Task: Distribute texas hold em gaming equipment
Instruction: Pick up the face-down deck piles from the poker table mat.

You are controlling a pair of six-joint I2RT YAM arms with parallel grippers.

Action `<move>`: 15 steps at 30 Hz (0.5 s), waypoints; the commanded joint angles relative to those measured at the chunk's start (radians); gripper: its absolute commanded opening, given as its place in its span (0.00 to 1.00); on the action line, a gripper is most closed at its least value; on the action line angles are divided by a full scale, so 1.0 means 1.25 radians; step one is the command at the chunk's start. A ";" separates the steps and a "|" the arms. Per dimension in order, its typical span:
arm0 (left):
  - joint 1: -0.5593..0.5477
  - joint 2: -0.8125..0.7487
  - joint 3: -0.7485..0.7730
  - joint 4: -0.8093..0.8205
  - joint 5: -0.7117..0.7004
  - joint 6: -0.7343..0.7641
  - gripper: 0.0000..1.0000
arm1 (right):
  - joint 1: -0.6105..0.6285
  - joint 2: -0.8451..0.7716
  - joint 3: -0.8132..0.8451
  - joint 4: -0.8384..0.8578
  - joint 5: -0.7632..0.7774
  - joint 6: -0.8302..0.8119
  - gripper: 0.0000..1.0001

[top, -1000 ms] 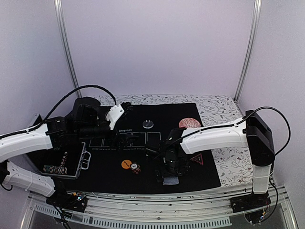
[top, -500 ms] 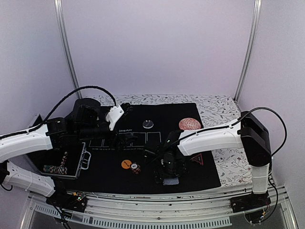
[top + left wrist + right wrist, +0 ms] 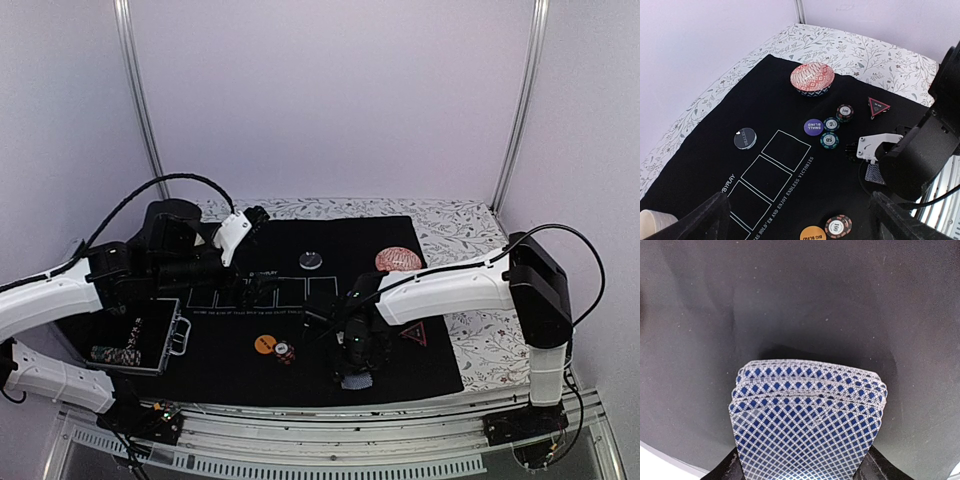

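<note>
A fanned stack of playing cards (image 3: 807,415) with blue patterned backs sits between the fingers of my right gripper (image 3: 800,471), which is shut on its two sides; the cards bow slightly. From above, that gripper (image 3: 355,362) is low over the cards (image 3: 356,381) near the front edge of the black mat (image 3: 340,235). My left gripper (image 3: 800,227) hangs open, high over the mat's printed boxes. An orange disc (image 3: 812,234), a striped chip (image 3: 838,226), a purple disc (image 3: 813,126), three chips (image 3: 829,140), a black disc (image 3: 745,138) and a red-edged triangle (image 3: 878,106) lie on the mat.
A red patterned bowl (image 3: 812,79) stands at the mat's far right. The rim of a cream mug (image 3: 655,222) shows at the far left. An open case with chips (image 3: 140,343) lies at the mat's left edge. A floral cloth (image 3: 470,235) surrounds the mat.
My right gripper's jaws have come together onto the card stack, and the arm shifted slightly. The left gripper has drawn back a little to the left.
</note>
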 commanded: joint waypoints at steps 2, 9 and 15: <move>0.022 -0.012 0.035 -0.030 -0.004 -0.030 0.98 | -0.006 0.001 -0.019 -0.006 0.011 -0.049 0.58; 0.054 -0.003 0.024 -0.032 0.023 -0.071 0.98 | -0.007 -0.011 -0.011 -0.027 0.047 -0.123 0.57; 0.139 0.051 0.033 -0.062 0.128 -0.185 0.98 | -0.007 -0.043 -0.001 -0.004 0.069 -0.219 0.55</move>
